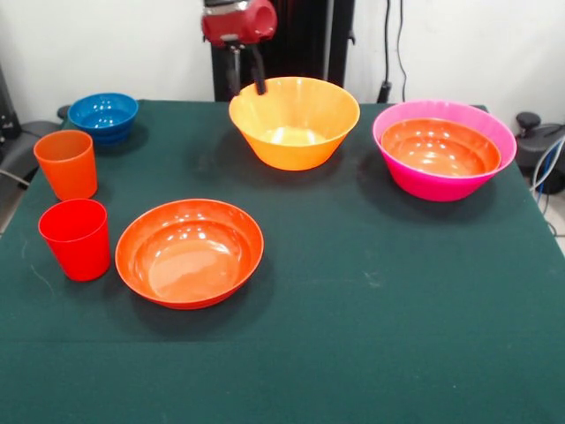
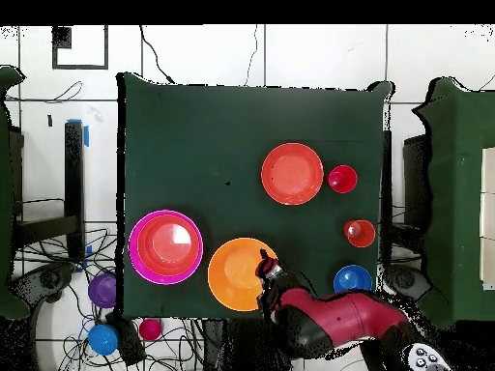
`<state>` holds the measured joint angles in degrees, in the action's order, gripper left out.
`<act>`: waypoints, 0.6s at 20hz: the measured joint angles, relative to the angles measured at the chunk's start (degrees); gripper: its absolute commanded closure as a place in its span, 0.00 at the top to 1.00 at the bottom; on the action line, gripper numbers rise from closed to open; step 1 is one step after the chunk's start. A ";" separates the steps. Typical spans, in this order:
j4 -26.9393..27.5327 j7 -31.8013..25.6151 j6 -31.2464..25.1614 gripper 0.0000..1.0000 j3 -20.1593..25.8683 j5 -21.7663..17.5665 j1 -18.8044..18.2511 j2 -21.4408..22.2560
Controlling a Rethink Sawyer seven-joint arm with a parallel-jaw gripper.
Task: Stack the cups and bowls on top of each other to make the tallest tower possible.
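Note:
The tower is a large pink bowl [image 1: 415,181] [image 2: 135,246] with a red-orange bowl [image 1: 439,148] [image 2: 167,243] nested in it. A yellow-orange bowl [image 1: 294,124] [image 2: 237,275] stands beside it. My gripper [image 1: 247,79] [image 2: 263,259] is open at this bowl's rim on the robot's side and holds nothing. A second red-orange bowl [image 1: 189,252] [image 2: 292,174] lies alone. The orange cup [image 1: 66,163] [image 2: 360,233] and the red cup [image 1: 75,238] [image 2: 342,179] stand upright beside it. A blue bowl [image 1: 103,115] [image 2: 352,280] sits at the table corner.
The table has a dark green cloth [image 1: 371,309] [image 2: 222,135]. Off the table, among cables, lie a purple bowl [image 2: 101,289], a blue bowl [image 2: 101,338] and a small pink-red bowl [image 2: 150,328]. The robot arm [image 2: 338,319] reaches in from the base side.

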<state>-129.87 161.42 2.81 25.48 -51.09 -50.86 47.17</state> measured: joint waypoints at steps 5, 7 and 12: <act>0.67 0.00 2.05 1.00 -2.83 0.01 4.32 -2.60; 0.81 0.00 3.26 1.00 -3.85 0.01 5.91 -3.68; 0.88 0.00 5.38 1.00 -4.89 0.02 6.72 -5.25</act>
<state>-128.99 161.42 8.19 20.60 -51.07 -44.14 41.93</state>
